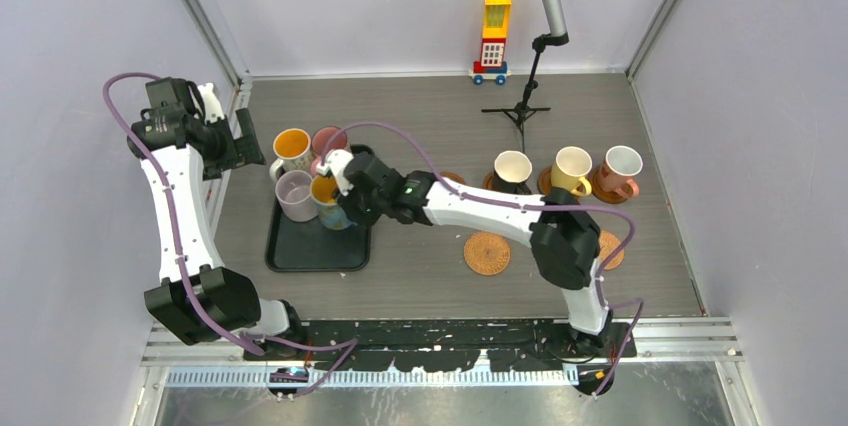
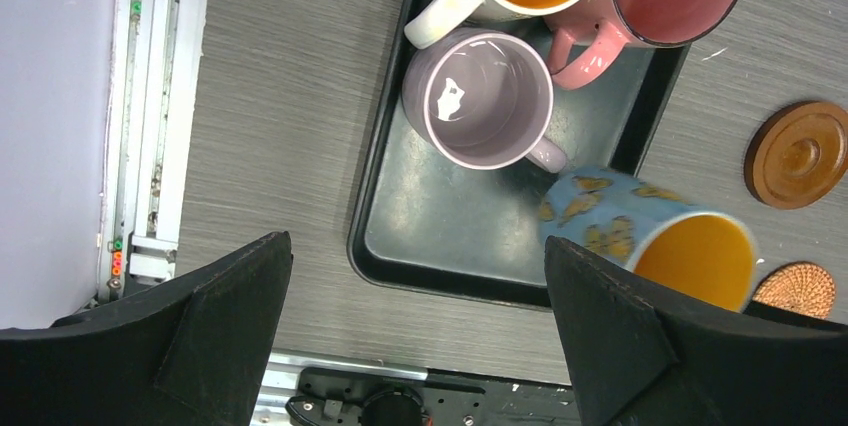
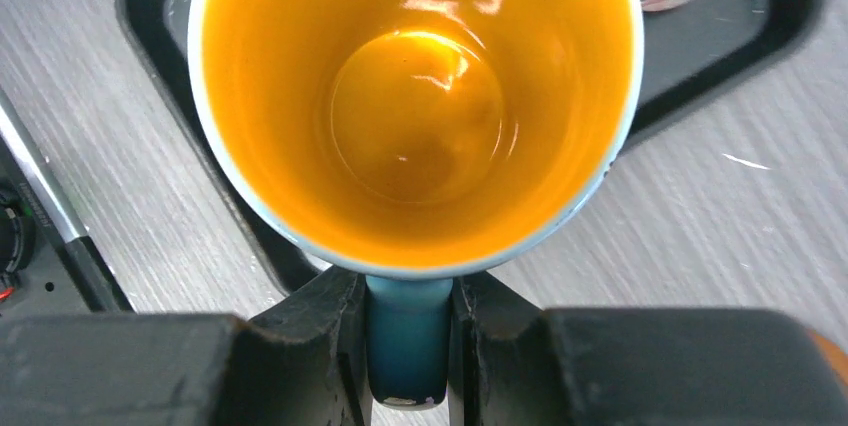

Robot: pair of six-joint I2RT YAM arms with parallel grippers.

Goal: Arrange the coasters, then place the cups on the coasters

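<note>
Black tray (image 1: 318,246) carries lilac mug (image 2: 480,96) near its 12 o'clock end; left gripper (image 2: 415,276) jaws wide apart, holding nothing; right gripper (image 3: 408,336) clamped on blue mug (image 3: 415,106) handle; mug tilted at tray's 3 o'clock rim, possibly lifted; woven coaster (image 1: 487,253) further toward 3 o'clock, well apart.

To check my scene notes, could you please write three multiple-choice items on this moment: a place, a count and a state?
1. Where does the lilac mug stand? A on the black tray; B on a coaster; C on the bare table.
2. How many mugs stand on coasters? A one; B three; C five.
3. How is the right gripper? A open; B shut on the blue mug by its handle; C shut on a coaster.
Answers: 1 A, it sits inside the tray's rim; 2 B, the black mug, yellow mug and pink mug each sit on one; 3 B, its fingers clamp the handle.
</note>
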